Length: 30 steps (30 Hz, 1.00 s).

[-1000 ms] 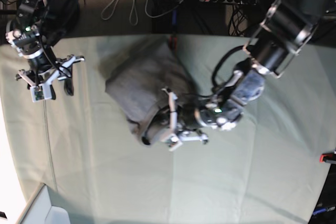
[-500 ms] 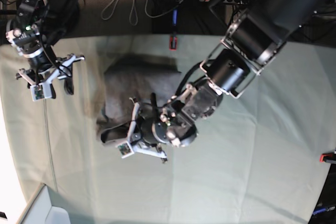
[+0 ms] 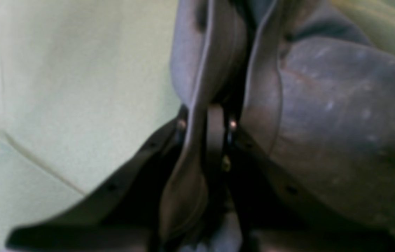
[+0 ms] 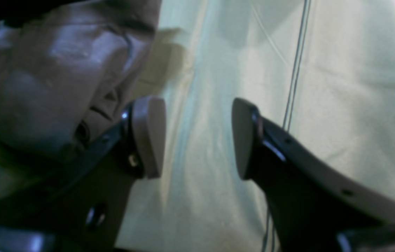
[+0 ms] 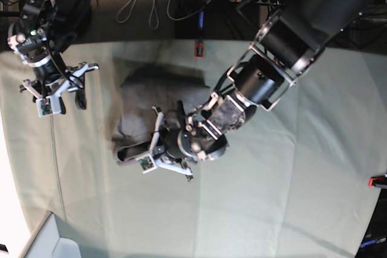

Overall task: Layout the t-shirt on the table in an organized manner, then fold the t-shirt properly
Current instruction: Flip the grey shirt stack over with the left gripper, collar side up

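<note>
Two arms work over the wide bench (image 5: 290,197) covered in pale grey-green cloth. At the left of the base view, the right gripper (image 5: 57,92) hangs above bare cloth near the bench's edge, its jaws spread wide with nothing between them, well apart from the garment. Toward the middle lies the dark grey cotton t-shirt (image 5: 145,98), bunched in a rumpled heap. Over its lower edge the left gripper (image 5: 158,149) has its jaws nearly closed, pinching a fold of the shirt's fabric, as the wrist view shows.
</note>
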Tool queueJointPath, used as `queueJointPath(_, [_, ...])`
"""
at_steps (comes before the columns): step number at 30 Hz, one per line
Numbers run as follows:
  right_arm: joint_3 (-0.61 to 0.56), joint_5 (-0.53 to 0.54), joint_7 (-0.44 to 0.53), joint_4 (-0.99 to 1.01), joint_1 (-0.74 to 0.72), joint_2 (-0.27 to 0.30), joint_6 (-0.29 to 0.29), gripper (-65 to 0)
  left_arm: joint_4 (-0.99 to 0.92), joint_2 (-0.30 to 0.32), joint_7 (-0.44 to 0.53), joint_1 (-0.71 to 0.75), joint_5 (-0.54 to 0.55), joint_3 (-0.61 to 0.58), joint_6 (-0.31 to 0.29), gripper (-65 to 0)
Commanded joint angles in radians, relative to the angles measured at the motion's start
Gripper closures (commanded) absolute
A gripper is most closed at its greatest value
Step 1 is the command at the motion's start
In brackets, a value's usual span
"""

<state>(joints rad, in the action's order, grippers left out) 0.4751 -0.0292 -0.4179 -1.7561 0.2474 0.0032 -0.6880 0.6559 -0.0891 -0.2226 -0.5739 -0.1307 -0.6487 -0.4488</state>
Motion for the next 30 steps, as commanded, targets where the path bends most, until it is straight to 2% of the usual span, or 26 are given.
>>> queueJointPath(1, [0.001, 0.010, 0.024, -0.015, -0.007, 0.008, -0.010, -30.6, 0.014, -0.011, 0.021, -0.039, 0.007, 0.007, 0.006, -0.1])
queueJointPath(20, [0.001, 0.010, 0.024, -0.015, -0.003, 0.010, -0.010, -30.6, 0.003, -0.013, 0.013, -0.048, 0.009, 0.008, 0.009, -0.1])
queueJointPath(22, [0.001, 0.010, 0.024, -0.015, -0.003, 0.010, -0.010, -30.6, 0.003, -0.013, 0.013, -0.048, 0.009, 0.008, 0.025, -0.4])
queueJointPath(24, [0.001, 0.010, 0.024, -0.017, -0.003, 0.010, -0.010, -30.6, 0.002, -0.013, 0.013, -0.048, 0.007, 0.008, 0.054, -3.9])
queueJointPath(30, [0.001, 0.010, 0.024, -0.018, -0.003, 0.008, -0.010, -30.6, 0.011, -0.011, 0.021, -0.050, 0.007, 0.008, 0.112, -24.3])
